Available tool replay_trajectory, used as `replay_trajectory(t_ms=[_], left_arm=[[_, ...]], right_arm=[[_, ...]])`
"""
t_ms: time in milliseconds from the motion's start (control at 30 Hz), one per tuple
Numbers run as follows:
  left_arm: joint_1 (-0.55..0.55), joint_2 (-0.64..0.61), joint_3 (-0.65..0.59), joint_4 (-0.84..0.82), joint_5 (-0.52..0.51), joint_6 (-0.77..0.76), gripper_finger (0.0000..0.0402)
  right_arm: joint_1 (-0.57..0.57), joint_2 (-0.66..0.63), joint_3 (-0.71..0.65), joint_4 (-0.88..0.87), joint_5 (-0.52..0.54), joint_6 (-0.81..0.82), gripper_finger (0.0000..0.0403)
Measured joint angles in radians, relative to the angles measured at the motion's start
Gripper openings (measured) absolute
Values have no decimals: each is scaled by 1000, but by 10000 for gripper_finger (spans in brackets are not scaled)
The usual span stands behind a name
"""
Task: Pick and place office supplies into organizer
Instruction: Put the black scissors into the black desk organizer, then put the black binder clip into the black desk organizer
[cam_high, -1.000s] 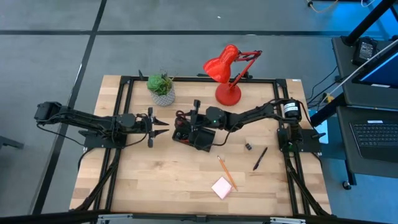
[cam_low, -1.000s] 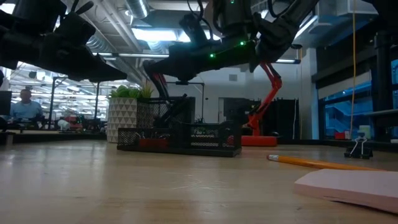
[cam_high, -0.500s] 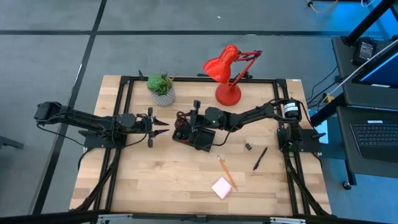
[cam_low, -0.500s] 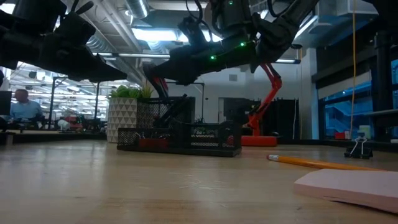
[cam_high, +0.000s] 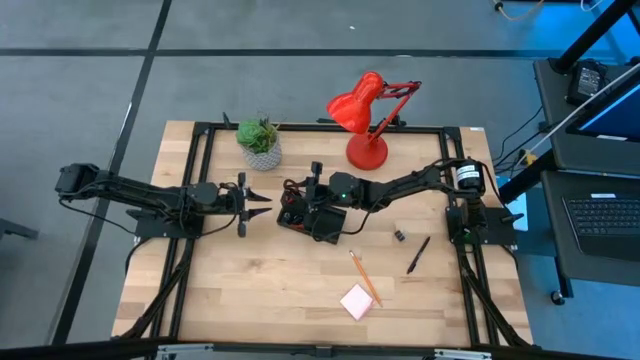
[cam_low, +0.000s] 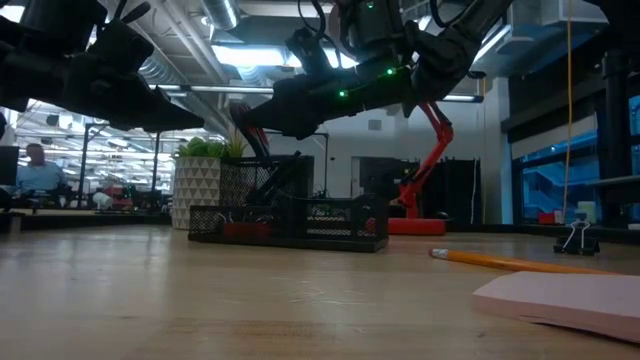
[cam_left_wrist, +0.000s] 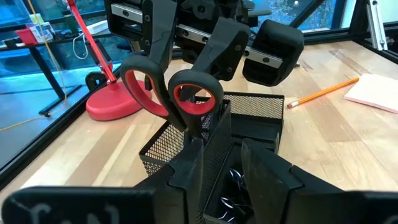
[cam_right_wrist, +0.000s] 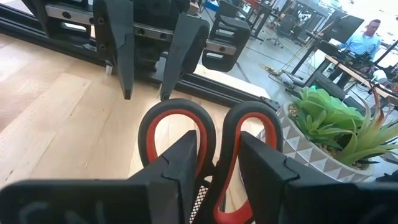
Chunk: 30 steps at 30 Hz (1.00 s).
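Wooden table (cam_high: 250, 290) carries the organizer (cam_high: 310, 215) near its centre, and you have the right gripper (cam_high: 312, 195) over it, fingers parting around the scissors (cam_left_wrist: 180, 102), blades down in the taller section. Next, you should finish opening and lift away. Left gripper (cam_high: 255, 200) waits at nine o'clock, fingers apart, empty.

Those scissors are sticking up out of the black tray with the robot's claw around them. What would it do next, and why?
Probably open the right tool and lift away. The scissors already stand blades-down in the organizer, handles up, with the right tool's fingers on either side of them. The left tool waits beside the organizer.
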<state>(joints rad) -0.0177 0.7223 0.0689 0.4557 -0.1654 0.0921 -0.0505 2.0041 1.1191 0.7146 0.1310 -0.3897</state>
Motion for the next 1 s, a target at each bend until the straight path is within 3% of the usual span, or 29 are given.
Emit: replay_trajectory(t_ms=[733, 1000], left_arm=[[0, 0, 0, 0, 0, 0, 103], [0, 0, 0, 0, 0, 0, 100]], right_arm=[[0, -1, 0, -26, 0, 17, 120], [0, -1, -1, -54, 0, 47, 168]])
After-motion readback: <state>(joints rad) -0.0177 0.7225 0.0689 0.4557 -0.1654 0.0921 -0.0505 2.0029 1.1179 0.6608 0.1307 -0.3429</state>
